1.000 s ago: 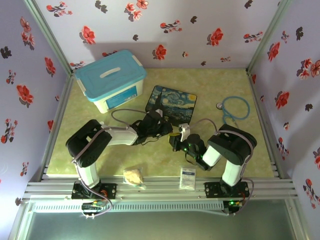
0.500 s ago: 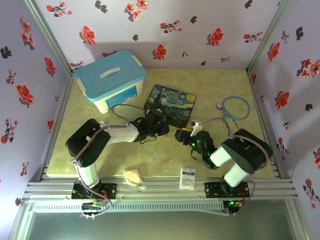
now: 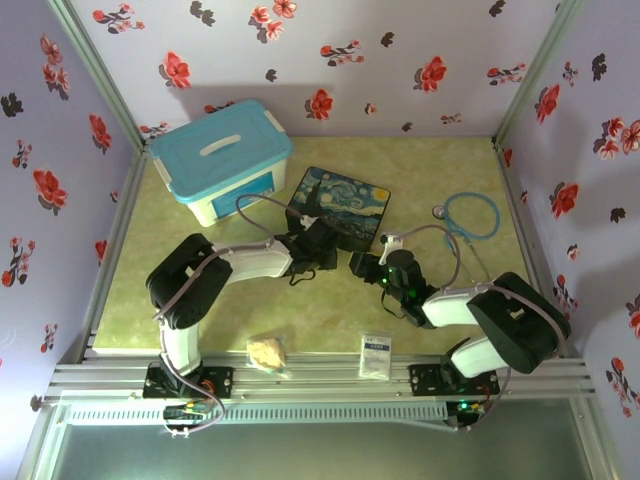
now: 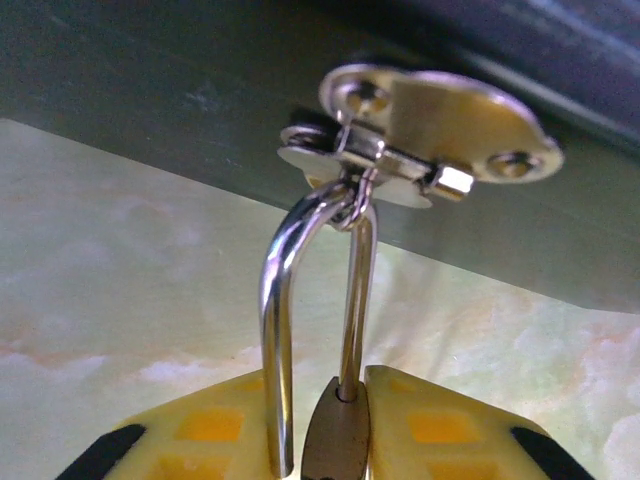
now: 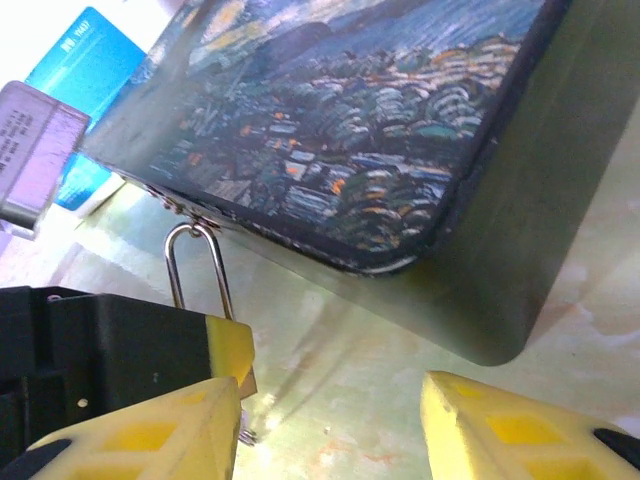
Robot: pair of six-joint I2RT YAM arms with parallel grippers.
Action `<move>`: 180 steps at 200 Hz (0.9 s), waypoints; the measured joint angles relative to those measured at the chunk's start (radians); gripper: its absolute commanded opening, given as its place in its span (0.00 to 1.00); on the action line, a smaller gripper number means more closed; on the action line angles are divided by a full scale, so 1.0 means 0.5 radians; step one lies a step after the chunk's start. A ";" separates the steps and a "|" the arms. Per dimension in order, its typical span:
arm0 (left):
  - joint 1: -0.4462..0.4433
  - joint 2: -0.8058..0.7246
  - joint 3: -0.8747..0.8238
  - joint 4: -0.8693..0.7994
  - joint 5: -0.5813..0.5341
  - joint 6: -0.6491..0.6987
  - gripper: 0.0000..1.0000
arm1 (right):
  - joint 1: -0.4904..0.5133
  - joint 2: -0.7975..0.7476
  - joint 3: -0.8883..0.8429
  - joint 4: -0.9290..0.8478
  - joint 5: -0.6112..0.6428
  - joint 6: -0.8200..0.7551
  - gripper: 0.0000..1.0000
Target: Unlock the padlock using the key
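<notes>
Right gripper [image 5: 330, 425], spread empty (so no unlocking yet), is near the padlock [image 4: 337, 440] the left gripper [image 3: 318, 250] is clamping.

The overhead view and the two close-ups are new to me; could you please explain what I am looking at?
Two robot arms are bolted at the near edge of a table; the overhead camera looks down from behind them. Each close-up comes from a camera on one arm's wrist, so its own yellow fingers show. On the table lie a blue-lidded box, a painted tin, a stethoscope, a white packet and a crumpled yellowish lump. The left gripper is shut on the padlock, whose shackle hangs through the tin's hasp. The right gripper is open nearby, holding nothing that I can see.
</notes>
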State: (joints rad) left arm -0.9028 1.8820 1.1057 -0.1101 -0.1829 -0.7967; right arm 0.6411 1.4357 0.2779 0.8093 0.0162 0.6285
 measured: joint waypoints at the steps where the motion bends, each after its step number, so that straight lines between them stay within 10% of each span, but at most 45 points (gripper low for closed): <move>1: -0.002 0.000 0.001 -0.001 -0.002 0.001 0.24 | 0.000 0.000 0.000 -0.002 0.001 0.000 0.51; 180: -0.275 0.036 0.137 -0.546 -0.407 0.082 0.38 | 0.000 0.060 0.001 -0.060 0.022 -0.001 0.51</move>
State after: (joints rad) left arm -1.0401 1.8999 1.1740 -0.3828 -0.3862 -0.7555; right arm 0.6411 1.4654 0.2783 0.7795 0.0273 0.6281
